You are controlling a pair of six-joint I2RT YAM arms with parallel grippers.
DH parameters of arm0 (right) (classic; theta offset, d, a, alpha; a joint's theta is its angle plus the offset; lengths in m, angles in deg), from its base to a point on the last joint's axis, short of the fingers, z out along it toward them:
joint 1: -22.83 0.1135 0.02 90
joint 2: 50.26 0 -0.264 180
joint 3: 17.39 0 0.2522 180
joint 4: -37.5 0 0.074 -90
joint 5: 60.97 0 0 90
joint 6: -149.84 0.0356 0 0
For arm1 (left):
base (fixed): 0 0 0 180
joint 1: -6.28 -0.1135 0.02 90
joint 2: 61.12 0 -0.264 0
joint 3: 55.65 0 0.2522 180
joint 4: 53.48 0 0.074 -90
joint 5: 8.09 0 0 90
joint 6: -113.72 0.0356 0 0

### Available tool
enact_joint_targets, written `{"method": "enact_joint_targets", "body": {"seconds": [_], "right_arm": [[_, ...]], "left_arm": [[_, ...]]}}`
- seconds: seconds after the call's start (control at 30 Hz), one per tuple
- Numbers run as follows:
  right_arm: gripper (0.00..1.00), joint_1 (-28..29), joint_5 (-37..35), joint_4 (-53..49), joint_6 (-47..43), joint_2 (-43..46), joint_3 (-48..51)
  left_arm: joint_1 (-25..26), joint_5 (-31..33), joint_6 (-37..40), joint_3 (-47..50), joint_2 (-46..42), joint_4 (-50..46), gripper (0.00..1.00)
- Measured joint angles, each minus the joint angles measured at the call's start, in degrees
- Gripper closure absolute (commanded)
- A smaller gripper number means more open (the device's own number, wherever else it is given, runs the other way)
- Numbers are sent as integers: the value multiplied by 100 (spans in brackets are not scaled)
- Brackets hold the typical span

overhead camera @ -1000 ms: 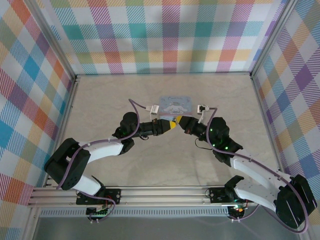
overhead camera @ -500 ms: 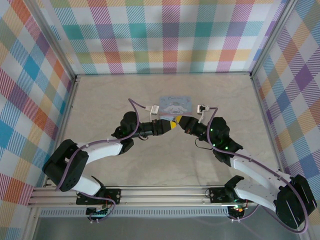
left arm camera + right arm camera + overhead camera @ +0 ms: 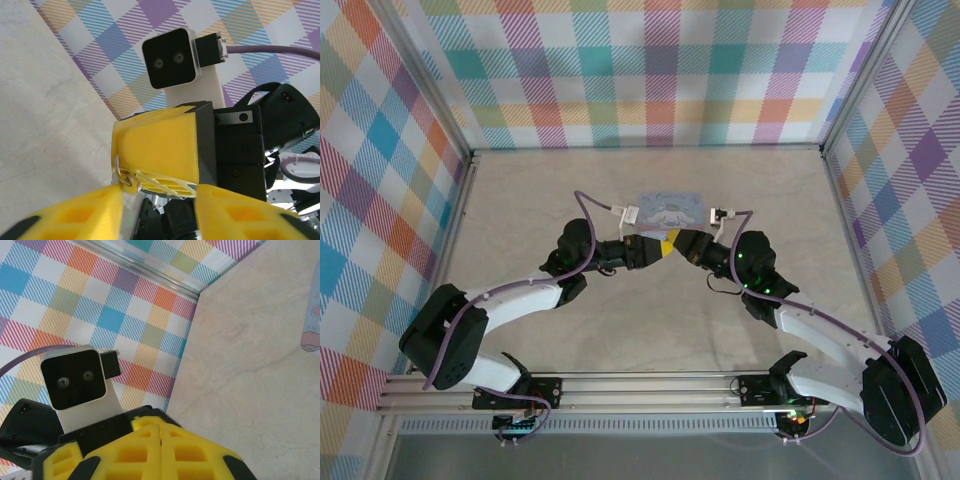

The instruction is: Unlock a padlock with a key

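The lock is not open yet, as far as I can judge. Above the tabletop (image 3: 550,195), the left gripper (image 3: 654,249) and the right gripper (image 3: 680,241) meet tip to tip, just in front of the tin (image 3: 670,206). The right gripper is closed flat on the key (image 3: 126,176), whose ring sticks out at the side. The left fingers (image 3: 75,215) are partly open, with nothing clamped between them. Inserting and turning remain. Compared with one second ago, both grippers have hardly moved.
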Motion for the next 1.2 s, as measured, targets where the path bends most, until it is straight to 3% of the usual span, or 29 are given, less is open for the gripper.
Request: {"method": "enact_joint_targets", "body": {"seconds": [0.17,0.87,0.93,1.03,1.17,1.2], "right_arm": [[100,-63,24,52,87,66,4],[100,-111,496,664,839,-181,7],[100,-125,505,723,885,-229,7],[100,-142,514,748,944,-273,7],[100,-173,516,745,942,-273,7],[100,-181,511,745,942,-269,7]], "left_arm": [[2,-39,90,-17,0,-201,48],[68,511,833,-13,-310,-411,46],[120,472,861,-20,-308,-494,49],[166,339,872,-96,-258,-560,62],[184,181,885,-227,-197,-688,91],[186,155,905,-249,-195,-767,93]]}}
